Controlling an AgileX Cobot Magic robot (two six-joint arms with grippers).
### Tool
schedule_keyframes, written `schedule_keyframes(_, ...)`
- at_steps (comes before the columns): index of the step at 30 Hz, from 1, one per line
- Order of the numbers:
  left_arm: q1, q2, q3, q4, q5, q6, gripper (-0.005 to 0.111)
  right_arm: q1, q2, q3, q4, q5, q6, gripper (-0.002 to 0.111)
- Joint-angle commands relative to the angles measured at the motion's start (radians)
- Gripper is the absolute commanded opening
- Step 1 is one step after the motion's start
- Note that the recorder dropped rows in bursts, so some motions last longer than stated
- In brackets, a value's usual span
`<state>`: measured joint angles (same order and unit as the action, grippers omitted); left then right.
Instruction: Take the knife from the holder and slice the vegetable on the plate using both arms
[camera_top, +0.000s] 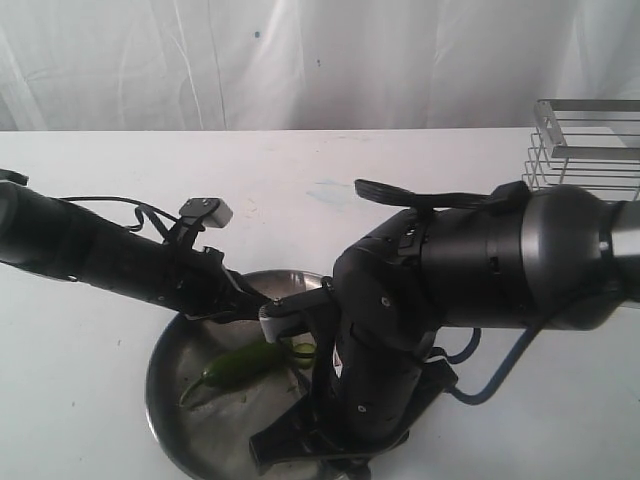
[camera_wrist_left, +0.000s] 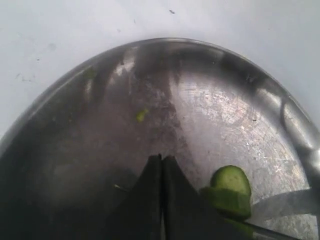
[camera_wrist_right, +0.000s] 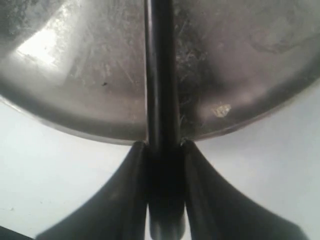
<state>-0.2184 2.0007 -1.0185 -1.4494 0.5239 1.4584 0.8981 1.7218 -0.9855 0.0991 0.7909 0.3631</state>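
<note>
The vegetable (camera_top: 238, 366) lies on the plate (camera_top: 160, 372), about midway across it, its stem end pointing to the plate's left rim. The plate sits at the table's (camera_top: 100, 210) near edge. The holder (camera_top: 585, 145) stands well apart at the far right of the table, and no knife shows in it.

The right gripper (camera_wrist_right: 163, 146) has its jaws clamped on the black handle of the knife (camera_wrist_right: 160, 75), which runs out over the plate's rim. In the left wrist view the blade (camera_wrist_left: 285, 205) lies low over the plate, just beside a green piece (camera_wrist_left: 230, 189) with a pale round cut face. A tiny green scrap (camera_wrist_left: 141, 115) lies further in on the plate.

The left gripper (camera_wrist_left: 161, 161) hangs over the plate with its jaws pressed together and nothing visible between them. The cut piece lies just beside its fingers. Whether they touch or press the vegetable I cannot tell.

Judging by the cut face and the scrap, fetching the knife is done and slicing is the step in hand. The next move likely calls for the left gripper to steady the long part of the vegetable. The right gripper would then set the blade square across it, a little further along, and press straight down. The risk is the vegetable rolling or sliding on the smooth steel.
</note>
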Motion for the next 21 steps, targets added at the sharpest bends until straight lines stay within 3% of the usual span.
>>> schedule_keyframes(1,-0.005,0.002,0.018,0.032,0.014,0.003,0.000,-0.002,-0.004,-0.003,-0.009,0.033,-0.002,0.000)
schedule_keyframes(21,-0.005,0.002,0.018,0.083,0.102,-0.018,0.000,-0.002,0.016,-0.003,0.033,0.099,-0.066,0.000)
